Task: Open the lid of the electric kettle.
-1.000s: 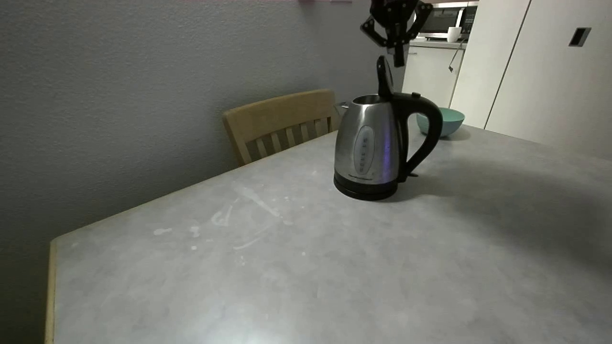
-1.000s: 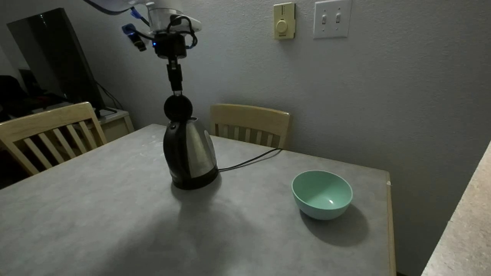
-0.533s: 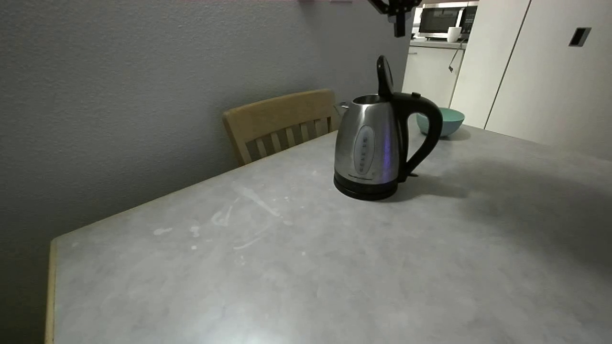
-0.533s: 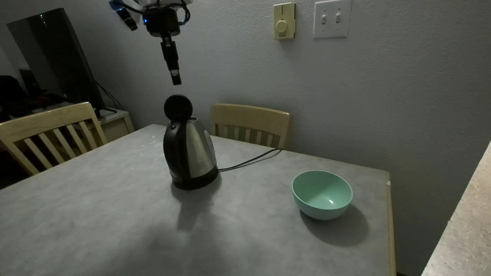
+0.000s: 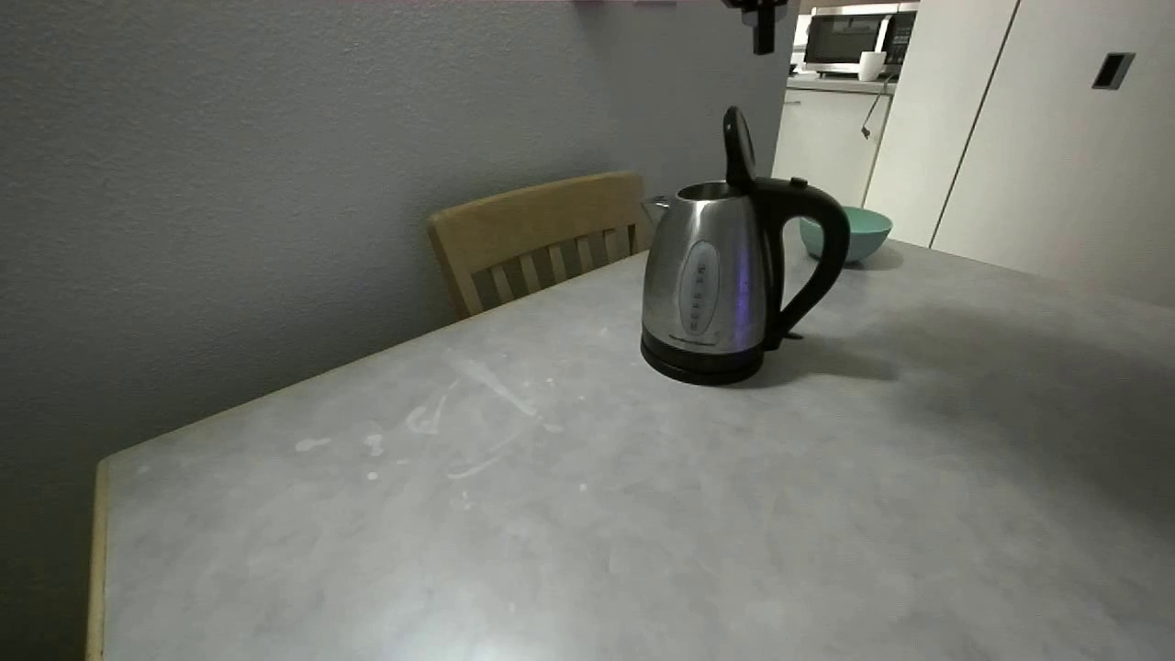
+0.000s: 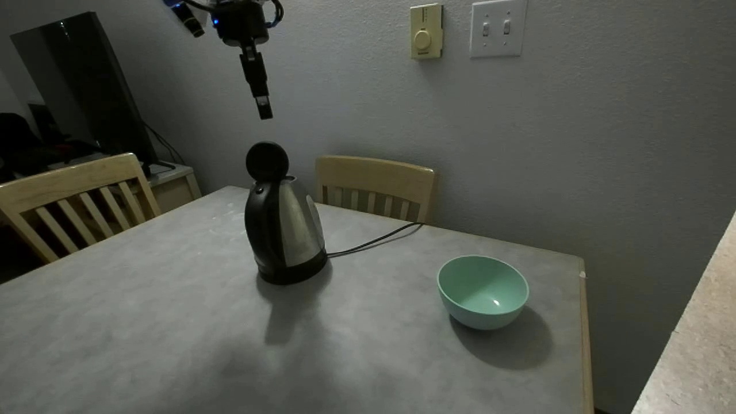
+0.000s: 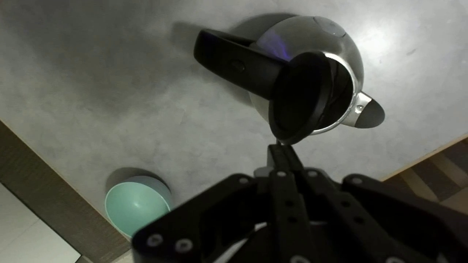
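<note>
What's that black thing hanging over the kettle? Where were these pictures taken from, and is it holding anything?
That is the robot's gripper, which works like a hand. Two views look at the scene from outside the robot, from different places. The wrist view rides along with the gripper and looks down, which is why the gripper looks so big at the bottom there.

On the table stand a steel kettle and a green bowl. The kettle's round black lid is open, standing up beside the mouth. The gripper is shut and holds nothing. It hangs above the lid without touching it.
</note>
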### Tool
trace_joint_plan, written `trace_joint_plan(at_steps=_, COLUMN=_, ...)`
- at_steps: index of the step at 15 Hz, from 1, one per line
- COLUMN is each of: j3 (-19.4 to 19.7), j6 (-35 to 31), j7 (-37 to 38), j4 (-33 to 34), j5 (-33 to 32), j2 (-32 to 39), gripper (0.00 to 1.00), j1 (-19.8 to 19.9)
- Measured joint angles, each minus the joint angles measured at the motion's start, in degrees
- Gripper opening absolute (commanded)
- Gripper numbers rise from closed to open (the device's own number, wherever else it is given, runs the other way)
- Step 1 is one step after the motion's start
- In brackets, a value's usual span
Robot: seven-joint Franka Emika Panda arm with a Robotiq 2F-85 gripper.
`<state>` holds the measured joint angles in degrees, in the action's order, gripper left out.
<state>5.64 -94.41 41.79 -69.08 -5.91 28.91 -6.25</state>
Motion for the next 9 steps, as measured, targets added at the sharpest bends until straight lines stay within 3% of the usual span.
trace_joint_plan(at_steps=9, j3=0.0, j6=-0.3, j7=0.0, j4=-0.2, j5=0.0, j2=0.0, gripper=0.95, j1=-0.1)
